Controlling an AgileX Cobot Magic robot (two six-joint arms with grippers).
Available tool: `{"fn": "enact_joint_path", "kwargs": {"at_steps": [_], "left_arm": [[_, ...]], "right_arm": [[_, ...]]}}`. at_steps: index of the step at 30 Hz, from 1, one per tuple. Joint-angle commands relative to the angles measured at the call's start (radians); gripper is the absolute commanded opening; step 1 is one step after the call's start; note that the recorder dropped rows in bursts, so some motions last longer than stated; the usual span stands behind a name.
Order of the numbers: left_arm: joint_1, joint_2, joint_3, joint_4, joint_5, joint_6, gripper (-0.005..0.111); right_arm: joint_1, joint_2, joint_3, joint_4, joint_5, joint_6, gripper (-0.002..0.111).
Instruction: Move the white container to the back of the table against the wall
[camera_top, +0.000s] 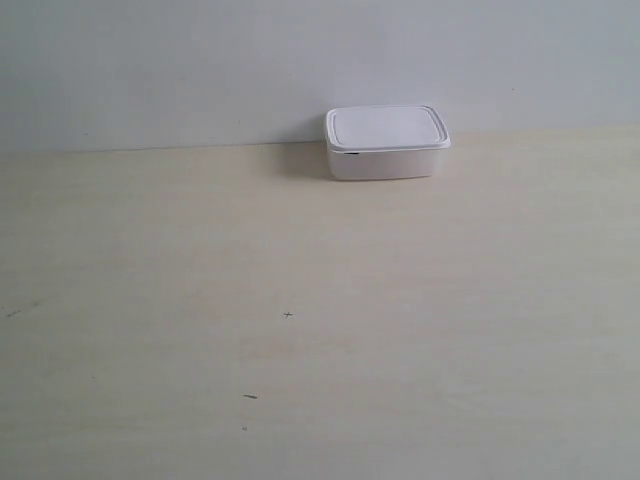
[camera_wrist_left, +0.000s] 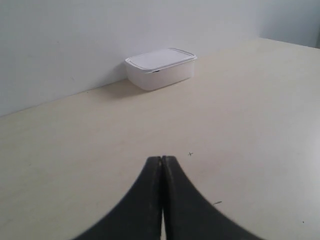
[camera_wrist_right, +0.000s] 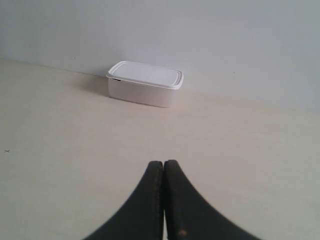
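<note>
The white container (camera_top: 386, 143) sits lid-on at the back of the table (camera_top: 320, 330), its rear side up against the wall (camera_top: 200, 70). It also shows in the left wrist view as the white container (camera_wrist_left: 160, 68) and in the right wrist view as the white container (camera_wrist_right: 145, 83), far ahead of both grippers. My left gripper (camera_wrist_left: 161, 159) is shut with nothing between its black fingers, high over the table (camera_wrist_left: 75, 150). Likewise my right gripper (camera_wrist_right: 163, 163) is shut and empty. Neither arm appears in the exterior view.
A small dark cross mark (camera_top: 288, 315) and a short dark speck (camera_top: 249, 397) lie on the pale table top. The wall (camera_wrist_right: 225, 40) runs along the whole back edge.
</note>
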Motion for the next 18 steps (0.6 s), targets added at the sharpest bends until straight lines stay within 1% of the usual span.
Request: {"fn": "enact_joint_path", "kwargs": {"at_steps": [1,6,13,18], "left_arm": [[-0.004,-0.005,0.003,0.034,0.039,0.001,0.000],[-0.004,-0.005,0.003,0.111,0.163,0.001,0.000],[-0.004,-0.005,0.003,0.126,0.250,0.001,0.000],[-0.004,-0.005,0.003,0.126,0.275,-0.001,0.000]], "right_arm": [[-0.001,-0.008,0.004,-0.031,0.002,-0.001,0.000],[-0.001,-0.008,0.004,-0.031,0.060,-0.001,0.000],[-0.001,-0.008,0.004,-0.031,0.062,-0.001,0.000],[-0.001,-0.008,0.004,-0.031,0.062,-0.001,0.000]]}}
